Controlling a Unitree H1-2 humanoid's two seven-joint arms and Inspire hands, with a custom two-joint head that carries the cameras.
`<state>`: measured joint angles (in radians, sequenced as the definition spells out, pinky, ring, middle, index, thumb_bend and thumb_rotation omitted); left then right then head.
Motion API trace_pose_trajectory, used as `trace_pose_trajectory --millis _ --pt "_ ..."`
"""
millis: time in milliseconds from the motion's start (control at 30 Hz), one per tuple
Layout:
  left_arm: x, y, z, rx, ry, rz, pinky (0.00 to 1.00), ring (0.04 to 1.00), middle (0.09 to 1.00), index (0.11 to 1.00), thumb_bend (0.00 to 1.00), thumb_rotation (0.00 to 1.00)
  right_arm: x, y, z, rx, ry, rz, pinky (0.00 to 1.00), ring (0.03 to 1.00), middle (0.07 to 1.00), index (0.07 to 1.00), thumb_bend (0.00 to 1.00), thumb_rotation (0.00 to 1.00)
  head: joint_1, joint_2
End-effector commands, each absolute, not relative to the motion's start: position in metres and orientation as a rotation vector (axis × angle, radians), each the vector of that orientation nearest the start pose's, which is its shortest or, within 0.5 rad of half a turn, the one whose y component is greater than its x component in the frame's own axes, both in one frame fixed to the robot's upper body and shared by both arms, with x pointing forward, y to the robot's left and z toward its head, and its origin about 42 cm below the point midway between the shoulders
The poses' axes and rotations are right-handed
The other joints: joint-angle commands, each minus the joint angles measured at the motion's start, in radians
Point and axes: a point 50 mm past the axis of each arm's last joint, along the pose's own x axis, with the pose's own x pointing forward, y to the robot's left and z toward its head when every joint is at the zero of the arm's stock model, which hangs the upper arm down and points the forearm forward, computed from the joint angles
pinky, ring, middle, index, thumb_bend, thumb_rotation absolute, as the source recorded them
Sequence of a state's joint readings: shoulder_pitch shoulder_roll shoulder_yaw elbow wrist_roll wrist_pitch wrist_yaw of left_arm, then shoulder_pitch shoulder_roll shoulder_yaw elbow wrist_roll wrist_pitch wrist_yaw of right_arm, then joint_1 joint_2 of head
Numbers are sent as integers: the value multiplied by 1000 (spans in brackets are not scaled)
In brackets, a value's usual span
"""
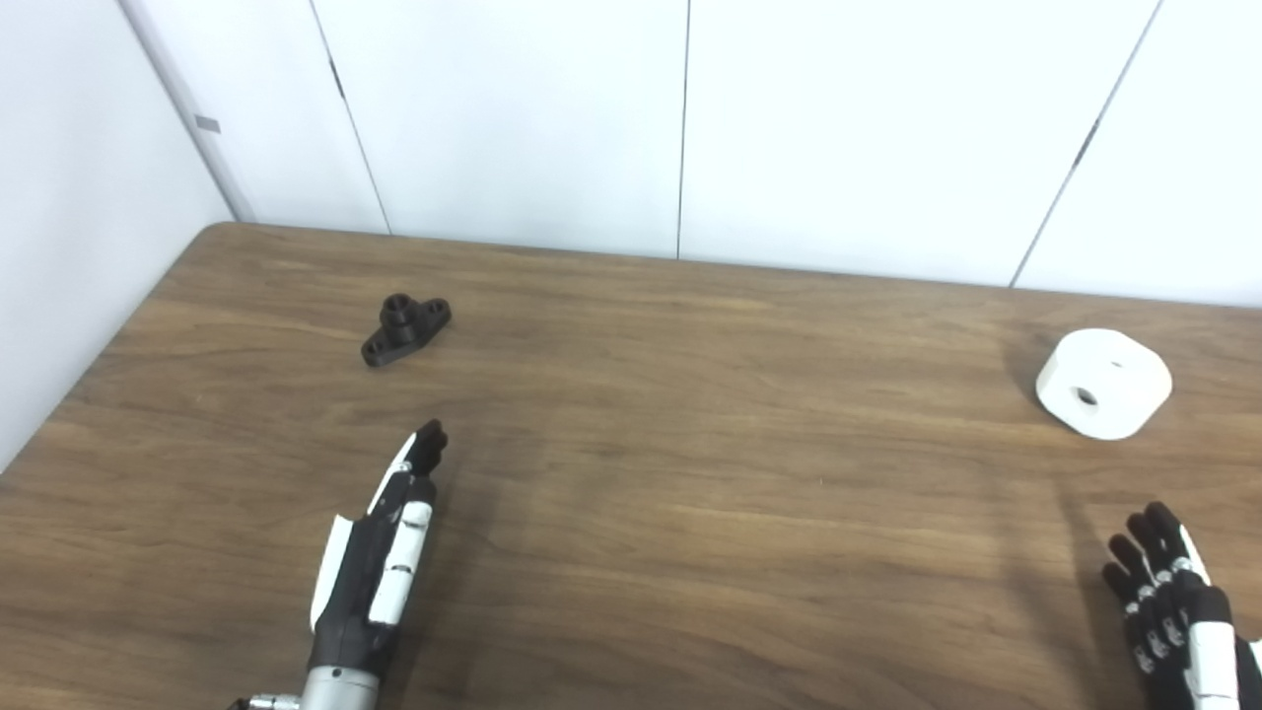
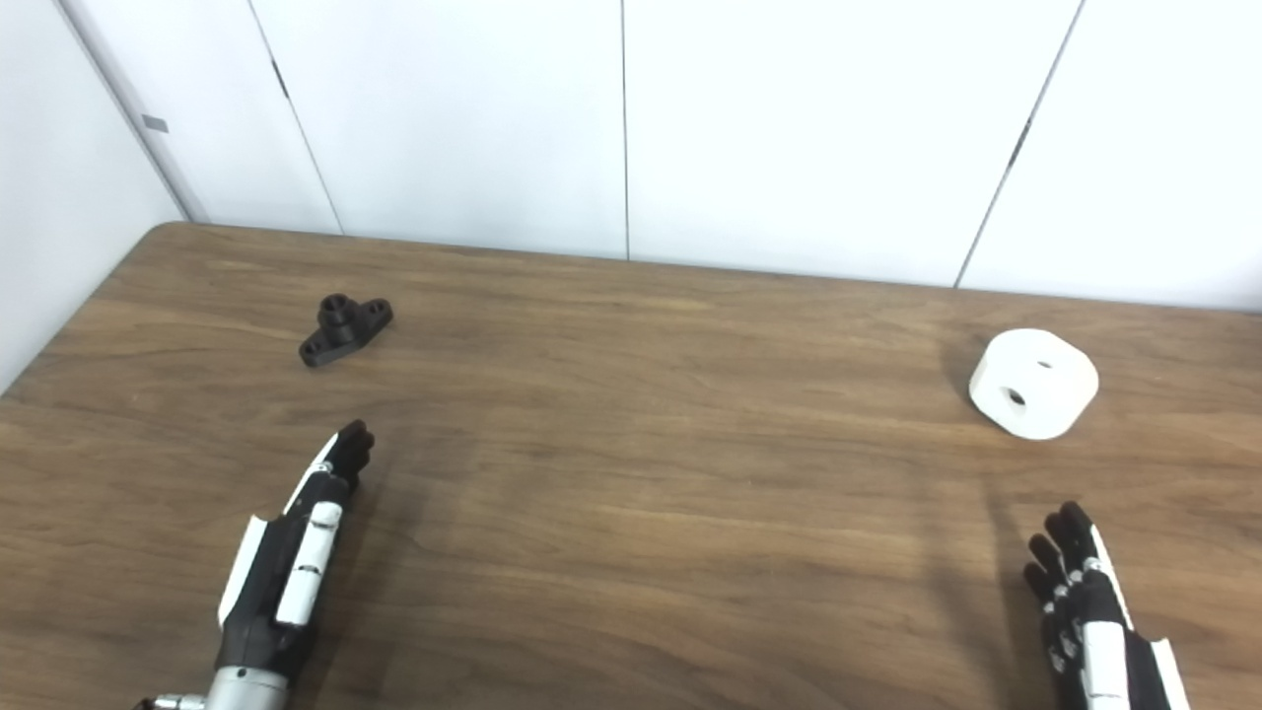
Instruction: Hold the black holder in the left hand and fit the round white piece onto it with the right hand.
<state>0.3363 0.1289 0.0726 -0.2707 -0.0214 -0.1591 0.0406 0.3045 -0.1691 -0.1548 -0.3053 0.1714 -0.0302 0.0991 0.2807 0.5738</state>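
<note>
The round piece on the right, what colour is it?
White; clearest in the right eye view.

L hand open, empty, R hand open, empty

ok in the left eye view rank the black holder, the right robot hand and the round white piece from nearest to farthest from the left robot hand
1. black holder, just beyond the left robot hand, on the table's left.
2. right robot hand, bottom right corner.
3. round white piece, far right, beyond that robot hand.

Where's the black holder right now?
The black holder lies on the table, far left, beyond the open left hand and untouched, well apart from the round white piece.
</note>
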Motion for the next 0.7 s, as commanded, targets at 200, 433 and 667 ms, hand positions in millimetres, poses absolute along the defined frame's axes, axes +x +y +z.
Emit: trace_pose_trajectory --millis 200,433,667 --pt "163 271 103 104 -87 162 999 978 958 962 471 918 182 -311 125 -81 -84 -58 950 956 968 960 601 975 11 -18" --pt "163 273 104 132 -97 173 1000 974 950 952 461 857 184 -311 119 -94 -93 -46 956 965 973 961 613 995 -5 -41" --pt "167 277 124 277 -151 168 914 944 939 941 400 517 185 -309 117 -93 -87 -51 932 949 964 963 637 975 -6 -43"
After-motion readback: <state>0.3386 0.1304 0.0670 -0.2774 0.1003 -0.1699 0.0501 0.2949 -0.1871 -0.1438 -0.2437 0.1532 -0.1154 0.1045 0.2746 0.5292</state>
